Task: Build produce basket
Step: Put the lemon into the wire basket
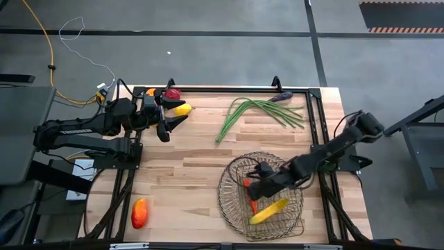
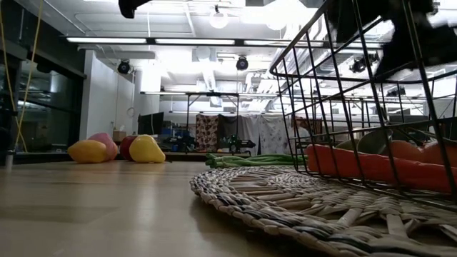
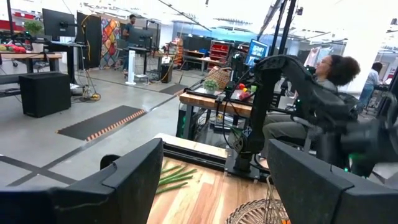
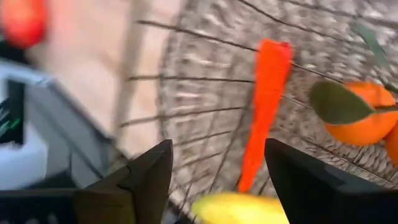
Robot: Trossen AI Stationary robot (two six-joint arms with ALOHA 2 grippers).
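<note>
Brass-coloured wire mesh basket (image 1: 236, 208) at the table's near right holds an orange carrot (image 4: 264, 109) below the right gripper (image 1: 258, 182), jaws spread, which could snag the wire when rising; farther, the left gripper (image 1: 168, 118) hovers spread, empty.

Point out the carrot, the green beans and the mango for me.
carrot (image 4: 264, 106): right wrist view, middle of its orange body, lying in the basket.
green beans (image 1: 258, 111): high view, middle of the bundle on the table.
mango (image 1: 139, 213): high view, centre of the fruit near the table's front edge.
</note>
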